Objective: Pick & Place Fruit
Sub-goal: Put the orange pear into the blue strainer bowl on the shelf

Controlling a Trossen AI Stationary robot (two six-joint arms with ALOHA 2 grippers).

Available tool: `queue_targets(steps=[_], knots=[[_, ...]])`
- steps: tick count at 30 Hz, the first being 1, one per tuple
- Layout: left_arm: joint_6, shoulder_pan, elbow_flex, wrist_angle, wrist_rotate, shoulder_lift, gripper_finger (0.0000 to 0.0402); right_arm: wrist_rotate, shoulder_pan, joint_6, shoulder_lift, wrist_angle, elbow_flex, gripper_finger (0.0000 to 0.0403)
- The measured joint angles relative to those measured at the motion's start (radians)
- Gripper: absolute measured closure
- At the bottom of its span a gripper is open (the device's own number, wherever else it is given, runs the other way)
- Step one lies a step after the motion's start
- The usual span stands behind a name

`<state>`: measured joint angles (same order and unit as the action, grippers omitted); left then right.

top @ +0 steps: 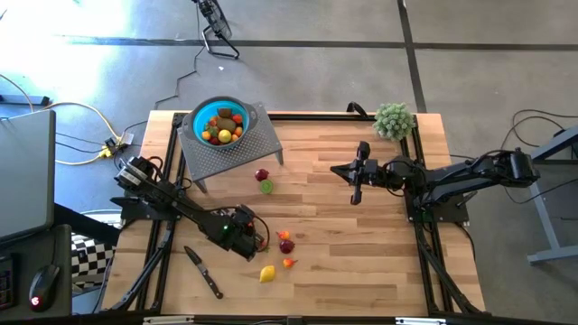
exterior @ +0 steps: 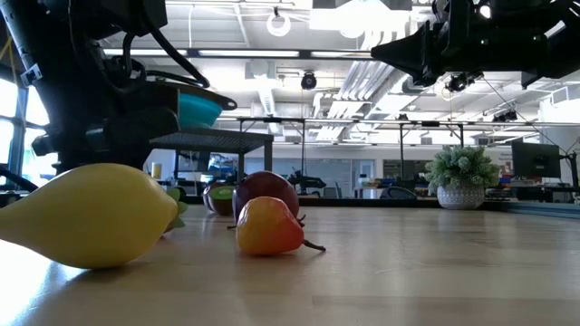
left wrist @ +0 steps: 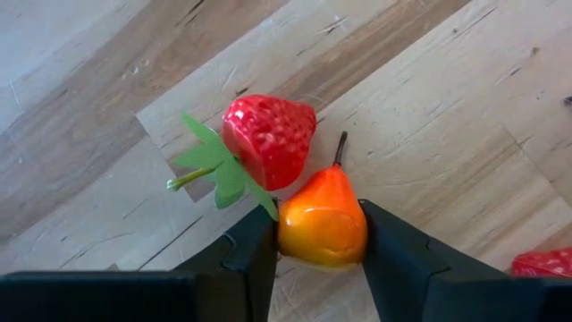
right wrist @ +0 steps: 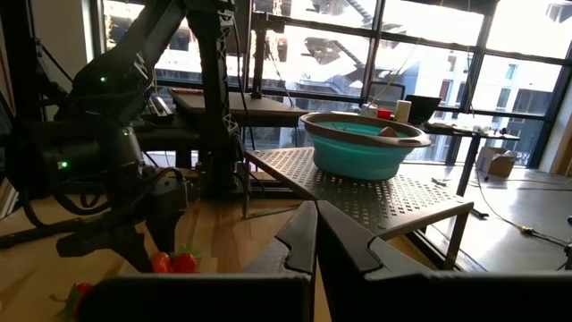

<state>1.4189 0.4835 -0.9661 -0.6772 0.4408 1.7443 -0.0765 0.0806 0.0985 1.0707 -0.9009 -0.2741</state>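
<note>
Wooden slatted bench (top: 361, 244): left gripper (left wrist: 319, 259) fingers pinching small orange-yellow toy pear (left wrist: 322, 224), stem pointing away, red strawberry (left wrist: 268, 139) touching beyond. Right gripper (top: 355, 196), fingers pressed together, waits near mid-table.

Bright daylight w/ ceiling lamps (exterior: 279, 23); window (right wrist: 420, 54) glare behind right gripper (right wrist: 315, 234); lemon (exterior: 91, 215) nearest low cam blurred.

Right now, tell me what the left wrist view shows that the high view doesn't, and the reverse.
Only the left wrist view: the left gripper with its fingers against both sides of the orange pear, and a strawberry touching the pear.

Only the high view: the teal bowl of fruit on its perforated stand, the knife, the lemon, and the right gripper idle mid-table.

Both: the wooden table and the left gripper.
</note>
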Motion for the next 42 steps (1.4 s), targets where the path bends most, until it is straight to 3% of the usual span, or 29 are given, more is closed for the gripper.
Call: queue_targets(steps=[9,19,29,42], knots=[[-0.003,0.000,-0.001,-0.006,-0.002,-0.005,0.0269,0.000,0.000,0.000,0.000,0.000,0.000,0.0401],[-0.162,0.000,-0.060,-0.016,-0.016,-0.077,0.0269,0.000,0.000,0.000,0.000,0.000,0.000,0.0401],[-0.338,0.000,-0.170,-0.099,-0.012,-0.168,0.0270,0.000,0.000,0.000,0.000,0.000,0.000,0.0401],[-0.507,0.000,-0.391,-0.323,0.020,-0.172,0.0270,0.000,0.000,0.000,0.000,0.000,0.000,0.0401]])
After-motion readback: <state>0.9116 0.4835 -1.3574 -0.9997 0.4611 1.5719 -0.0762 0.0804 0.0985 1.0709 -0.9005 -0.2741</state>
